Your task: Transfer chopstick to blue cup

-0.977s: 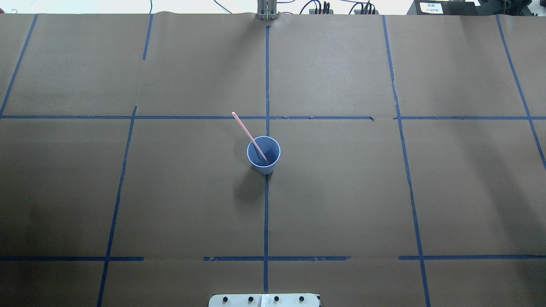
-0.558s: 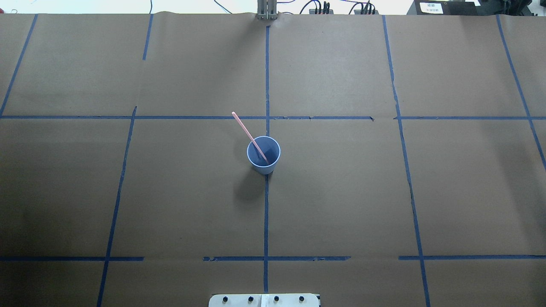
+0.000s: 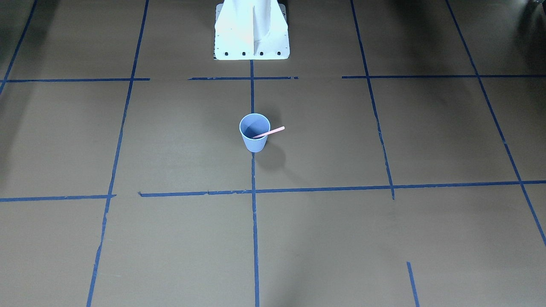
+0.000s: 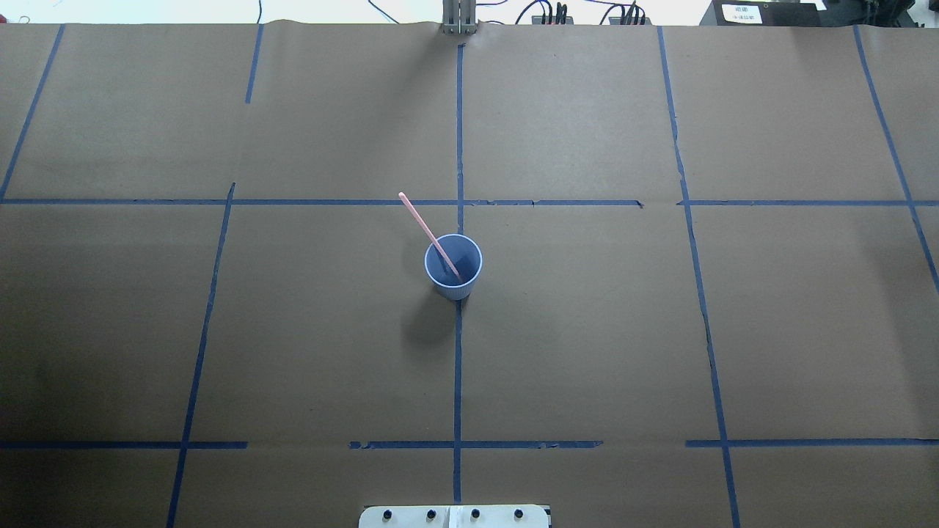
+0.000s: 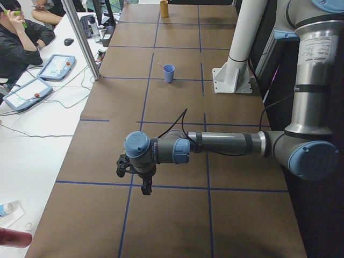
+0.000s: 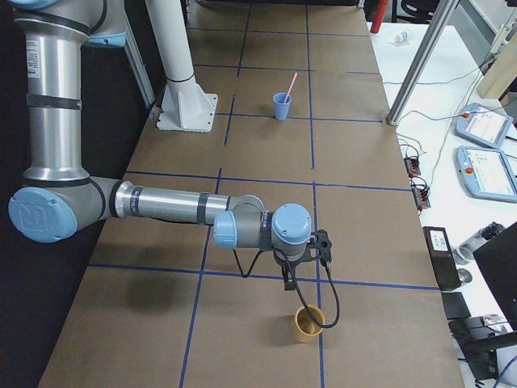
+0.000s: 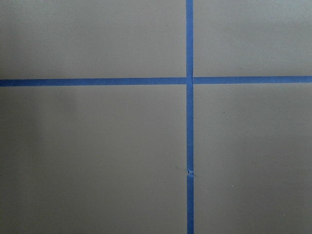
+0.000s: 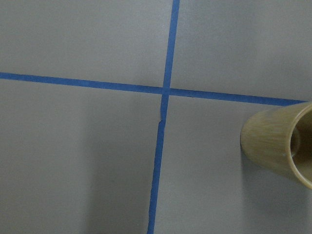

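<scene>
The chopstick (image 4: 429,235) leans inside the blue cup (image 4: 453,270); the transfer looks finished, with no move needed. The left gripper (image 5: 141,180) and right gripper (image 6: 304,262) are spread.

The left end effector (image 5: 146,188) and right end effector (image 6: 288,282) (side views only) are clearly visible.

Shows silver-grey tubes, pale-blue joint caps (image 5: 137,145) and black cable (image 5: 177,119) on left arm (image 5: 226,143) and right arm (image 6: 161,204), beside white bolted pedestal (image 3: 251,38).
</scene>
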